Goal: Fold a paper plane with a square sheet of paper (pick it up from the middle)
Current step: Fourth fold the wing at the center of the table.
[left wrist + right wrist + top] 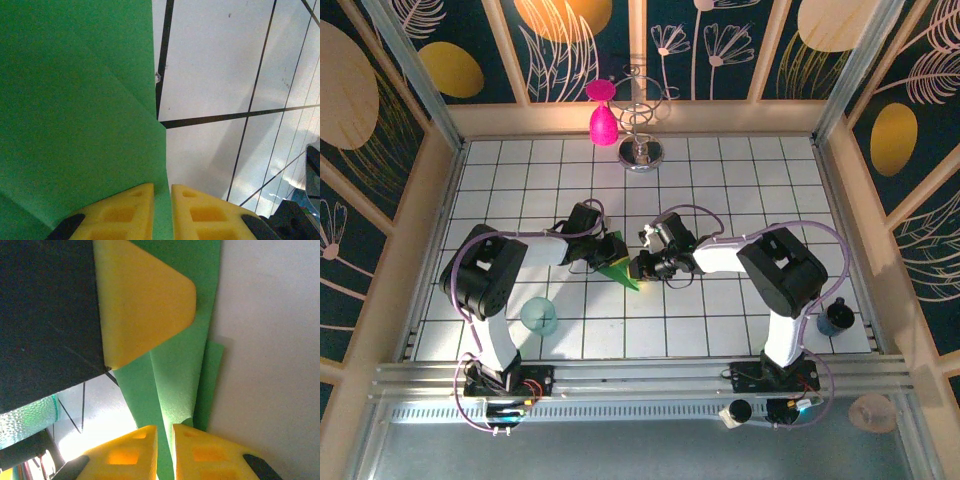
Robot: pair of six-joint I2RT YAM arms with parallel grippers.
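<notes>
White tiled table [740, 190] with black grid lines, floral panels all round; both arms meet mid-table at the paper plane [621, 268], a narrow green wedge (resting on the tiles or just off them, cannot tell from above). Left gripper [162, 192] is clamped on the green paper, a thin edge pinched between its yellow pads, with folded layers and a diagonal crease spreading to the left in its wrist view. Right gripper [164, 432] is clenched on a narrow folded strip, several layers stacked beside it, and one yellow finger [145, 300] of the left gripper sits just across from it on the same paper. Judgement: the step in hand is creasing along the centre line, and the plane is partly formed, not finished. To do it well, hold both pinches firm so the layers don't slide, move the wrists together along the crease, and don't pull them apart, since thin paper may tear or slip out. Line the edges up before pressing flat. Fingers are very near each other, so a clash is the main risk. Teal cup [539, 315] is near the left arm. Pink teardrop [603, 122], metal stand [642, 152] and dark cup [836, 317] are well apart.
</notes>
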